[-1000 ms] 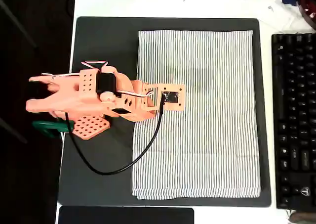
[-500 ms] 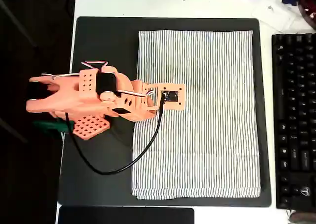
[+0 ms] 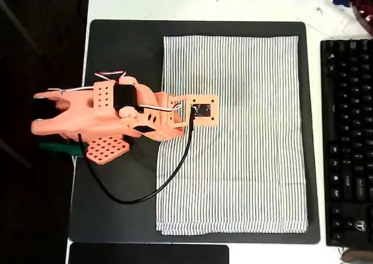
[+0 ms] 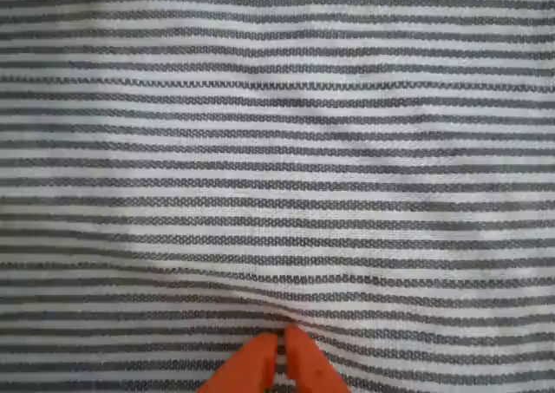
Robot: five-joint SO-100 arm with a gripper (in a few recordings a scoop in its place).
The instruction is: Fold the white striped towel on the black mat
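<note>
White cloth with fine dark grey pinstripes, the white striped towel (image 3: 233, 133), lies spread flat and unfolded on the large matte black rectangular mat (image 3: 116, 54) with rounded corners. In the overhead view the towel covers the right-hand part of the mat; a wide bare strip of mat shows to its left and narrow margins show along the top, right and bottom edges. The towel's hems run roughly parallel to the mat's borders.

The orange plastic arm (image 3: 93, 115) reaches in from the left of the overhead view, its front end over the towel's left edge at about mid-height. A black cable (image 3: 151, 191) loops from the arm's camera plate across the bare mat.

In the wrist view the two orange fingertips of the gripper (image 4: 279, 341) stand pressed together, tips meeting on the cloth. A slight pucker in the stripes converges at the tips; whether any fabric is pinched between them cannot be told.

A black keyboard (image 3: 347, 141) sits on the white table (image 3: 233, 2) to the right of the mat, apart from the towel.
</note>
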